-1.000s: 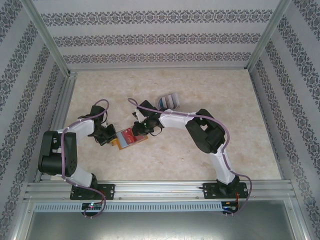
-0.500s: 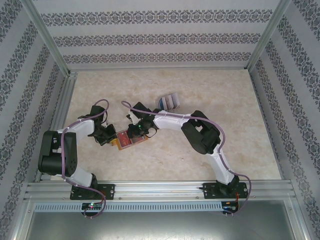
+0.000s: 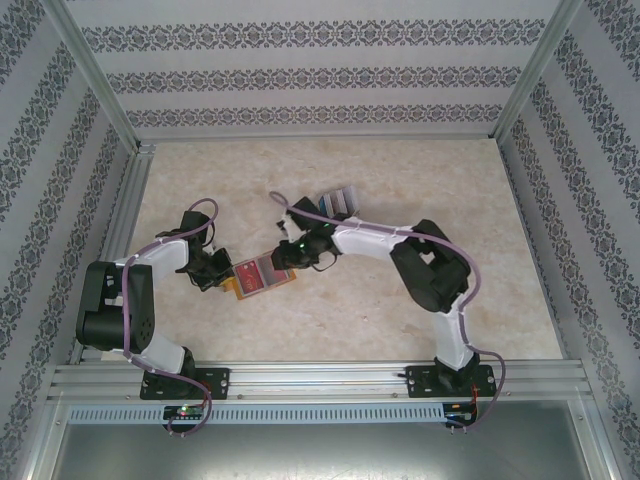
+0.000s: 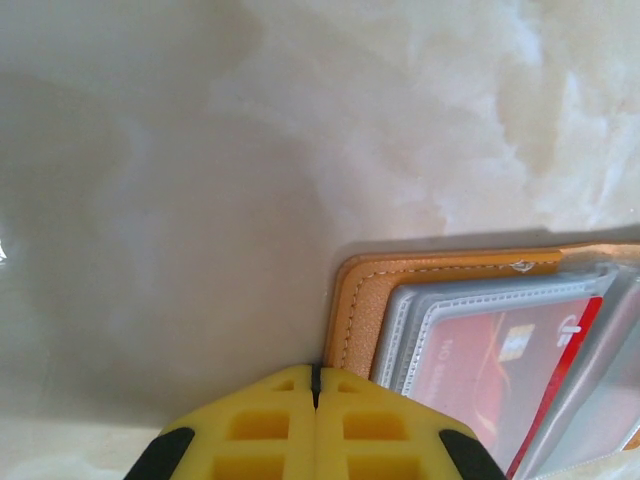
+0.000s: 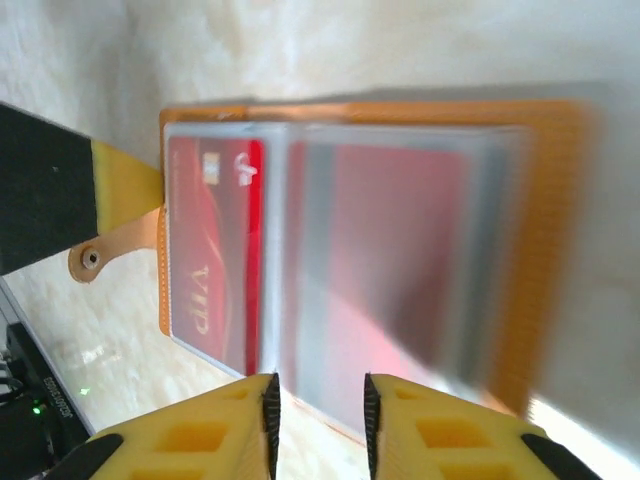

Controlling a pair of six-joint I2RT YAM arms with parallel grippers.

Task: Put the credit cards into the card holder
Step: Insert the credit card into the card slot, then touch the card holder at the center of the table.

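Marbled table [image 3: 400, 315], card holder [image 4: 352, 315], patterned walls [image 3: 320, 75]

Table [image 3: 480, 200]: beige marbled top with an alu frame [image 3: 300, 378] along the near edge. Two items sit directly on it. Card holder [image 4: 352, 310] lies open and flat, pockets up, left of centre. Fanned pile of cards [image 3: 338, 202] lies near it, behind and to the right, not touching.
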